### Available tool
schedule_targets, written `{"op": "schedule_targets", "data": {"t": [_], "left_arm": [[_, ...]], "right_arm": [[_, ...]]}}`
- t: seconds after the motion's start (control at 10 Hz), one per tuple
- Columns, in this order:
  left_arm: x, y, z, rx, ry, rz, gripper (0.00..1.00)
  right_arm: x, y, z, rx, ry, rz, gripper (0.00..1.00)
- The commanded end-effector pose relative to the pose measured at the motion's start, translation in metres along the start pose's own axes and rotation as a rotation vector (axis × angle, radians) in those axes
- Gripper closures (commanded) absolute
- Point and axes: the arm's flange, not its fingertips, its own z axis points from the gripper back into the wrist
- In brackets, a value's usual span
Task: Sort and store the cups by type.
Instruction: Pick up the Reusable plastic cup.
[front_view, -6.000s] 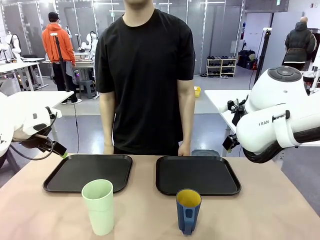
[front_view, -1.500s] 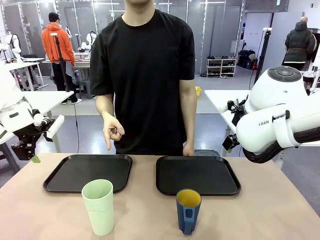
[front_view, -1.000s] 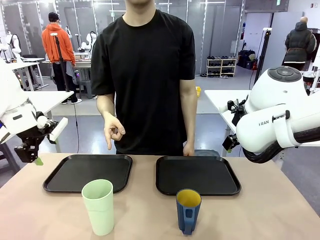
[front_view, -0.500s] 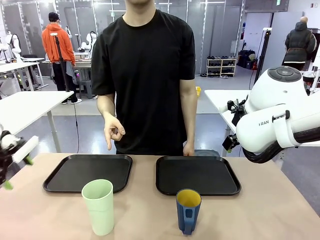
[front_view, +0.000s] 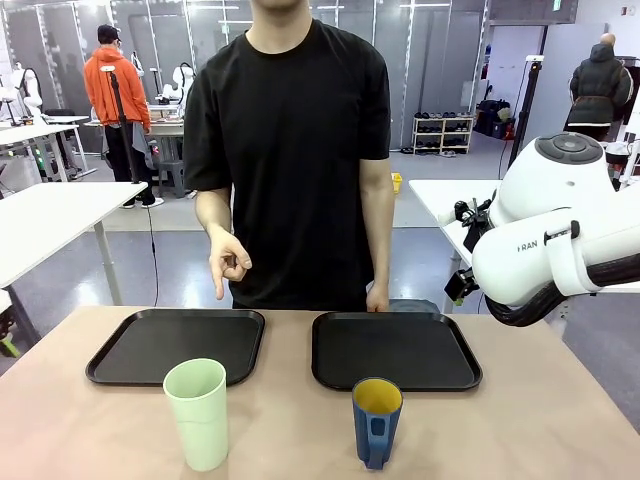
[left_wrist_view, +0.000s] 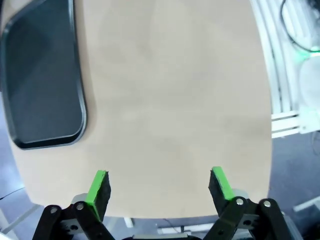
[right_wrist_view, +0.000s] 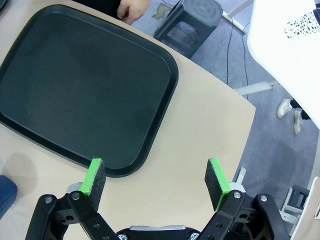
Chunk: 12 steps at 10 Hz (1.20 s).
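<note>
In the front view, you are looking across the table (front_view: 520, 420) at two black trays lying side by side. Taking the right tray (front_view: 395, 350) as your mark, the blue mug (front_view: 377, 421) is standing upright just on the robot's side of that tray's near edge. Its long axis is running vertically, its yellow mouth is pointing up, and its handle is facing the camera. The green tumbler (front_view: 198, 413) is standing upright too, mouth up, off to the left of the right tray, on the robot's side of the left tray (front_view: 175, 345). The person is holding one hand (front_view: 228, 262) raised above the left tray and resting the other hand (front_view: 372, 298) at the right tray's far edge. The right arm (front_view: 560, 240) is hanging off to the right of the right tray, well apart from both cups.

In the left wrist view, the left gripper (left_wrist_view: 158, 180) is standing wide open with nothing between its green pads, hovering over bare table near the corner. The left tray is lying away to one side.

In the right wrist view, the right gripper (right_wrist_view: 152, 172) is spreading wide open and holding nothing, hanging over the right tray's near corner. A sliver of the blue mug is showing at the picture's lower left edge, outside the fingers and beside that tray.
</note>
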Motion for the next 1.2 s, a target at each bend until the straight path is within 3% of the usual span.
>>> {"op": "schedule_targets", "data": {"t": [0.0,0.4,0.7,1.1], "left_arm": [[-0.005,-0.030,-0.027,0.024,-0.120,0.023,0.00],[-0.027,-0.040,-0.062,0.052,-0.302,0.081,0.00],[-0.044,-0.049,-0.085,0.181,-0.438,0.141,0.00],[-0.059,-0.044,-0.112,0.236,-0.544,0.181,0.00]], "right_arm": [[0.000,-0.001,0.000,-0.001,0.000,0.002,0.00],[0.000,-0.001,0.000,-0.001,0.000,0.002,0.00],[0.000,-0.001,0.000,-0.001,0.000,0.002,0.00],[0.000,-0.001,0.000,-0.001,0.000,0.002,0.00]]}}
